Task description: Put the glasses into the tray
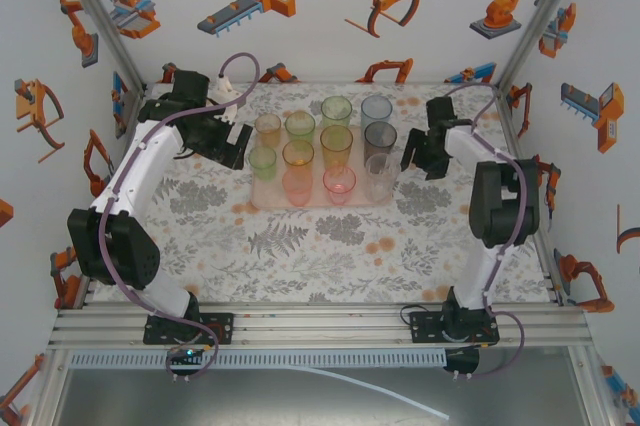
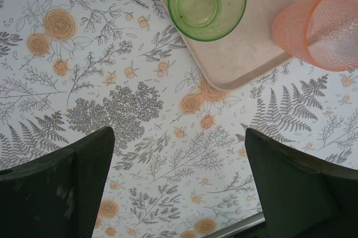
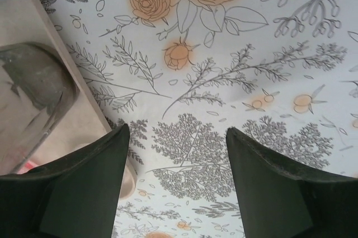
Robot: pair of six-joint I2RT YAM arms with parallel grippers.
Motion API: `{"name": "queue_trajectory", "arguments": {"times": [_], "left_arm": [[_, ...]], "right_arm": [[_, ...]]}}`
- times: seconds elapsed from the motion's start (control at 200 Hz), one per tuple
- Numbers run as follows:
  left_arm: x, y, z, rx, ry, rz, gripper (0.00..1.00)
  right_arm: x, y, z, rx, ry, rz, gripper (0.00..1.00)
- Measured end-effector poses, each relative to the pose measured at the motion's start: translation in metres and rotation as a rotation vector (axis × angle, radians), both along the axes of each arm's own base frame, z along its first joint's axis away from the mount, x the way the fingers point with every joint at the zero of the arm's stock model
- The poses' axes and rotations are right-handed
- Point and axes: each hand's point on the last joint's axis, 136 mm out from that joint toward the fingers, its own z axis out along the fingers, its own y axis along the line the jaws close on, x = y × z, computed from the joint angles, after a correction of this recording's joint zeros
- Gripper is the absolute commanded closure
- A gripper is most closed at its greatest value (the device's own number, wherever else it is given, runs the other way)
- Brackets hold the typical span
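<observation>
The pale pink tray [image 1: 272, 194] lies mid-table holding several upright tumblers: green [image 1: 263, 162], orange [image 1: 298, 154], pink [image 1: 340, 182], grey [image 1: 380, 137], pale blue [image 1: 376, 110] and clear [image 1: 379, 176]. My left gripper [image 1: 235, 146] hovers just left of the tray, open and empty. In the left wrist view its fingers [image 2: 67, 187] frame bare cloth, with a green tumbler [image 2: 207, 2] and a pink one [image 2: 321, 25] on the tray corner [image 2: 235, 79]. My right gripper [image 1: 415, 156] hangs open just right of the tray; its wrist view shows the clear tumbler [image 3: 31, 98] on the tray [image 3: 61, 81].
The floral tabletop [image 1: 350, 236] stretches free in front of the tray toward the arm bases. Aluminium frame posts and printed walls close in the sides and back. A metal rail [image 1: 320, 321] runs along the near edge.
</observation>
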Motion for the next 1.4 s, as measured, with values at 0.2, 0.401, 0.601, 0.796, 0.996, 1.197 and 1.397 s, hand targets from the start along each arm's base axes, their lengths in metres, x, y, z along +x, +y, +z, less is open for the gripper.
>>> {"name": "queue_trajectory", "arguments": {"times": [0.2, 0.401, 0.601, 0.796, 0.996, 1.197, 1.397], "left_arm": [[0.007, 0.021, 0.001, -0.042, 0.014, 0.091, 0.03], [0.013, 0.049, 0.012, -0.102, -0.001, 0.210, 0.03], [0.009, 0.070, 0.031, -0.168, -0.104, 0.326, 0.03], [0.001, 0.093, 0.019, -0.224, -0.172, 0.454, 0.03], [-0.009, 0.109, -0.012, -0.278, -0.251, 0.541, 0.03], [-0.007, 0.112, -0.050, -0.297, -0.327, 0.546, 0.03], [-0.010, 0.120, -0.099, -0.307, -0.385, 0.564, 0.03]], "right_arm": [[-0.008, -0.013, 0.036, -0.013, -0.108, -0.012, 0.45], [-0.012, -0.022, 0.088, -0.042, -0.309, -0.008, 0.37], [-0.020, -0.034, 0.118, -0.100, -0.484, -0.031, 0.19], [-0.024, -0.041, 0.107, -0.141, -0.585, -0.046, 0.01], [-0.040, -0.046, 0.061, -0.189, -0.614, -0.026, 0.01], [-0.042, -0.051, 0.049, -0.242, -0.667, -0.008, 0.01], [-0.017, -0.051, 0.049, -0.266, -0.750, 0.014, 0.01]]}}
